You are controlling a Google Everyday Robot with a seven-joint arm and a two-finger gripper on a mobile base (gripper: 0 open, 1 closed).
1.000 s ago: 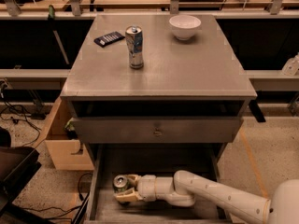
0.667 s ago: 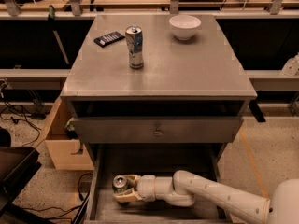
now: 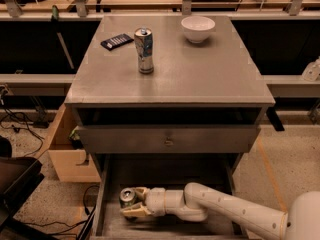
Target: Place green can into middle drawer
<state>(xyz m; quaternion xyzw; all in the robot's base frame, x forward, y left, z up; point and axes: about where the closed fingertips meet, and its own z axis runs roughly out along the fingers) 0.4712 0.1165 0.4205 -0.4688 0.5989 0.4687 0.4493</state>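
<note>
The green can [image 3: 127, 197] stands upright in the left front part of the open middle drawer [image 3: 170, 176], a wide grey drawer pulled out low under the cabinet. My gripper [image 3: 131, 203] reaches in from the right, low inside the drawer. Its pale fingers [image 3: 140, 191] sit on either side of the can and are opening. My white arm [image 3: 225, 211] lies across the drawer's front right. I cannot tell whether the can's base touches the floor.
Above it is a flat grey drawer front with a small knob [image 3: 168, 140]. On the cabinet top [image 3: 200, 74] stand a tall silver-blue can [image 3: 144, 50], a white bowl [image 3: 198, 29] and a black flat object [image 3: 117, 41]. A wooden box [image 3: 67, 159] stands left of the cabinet.
</note>
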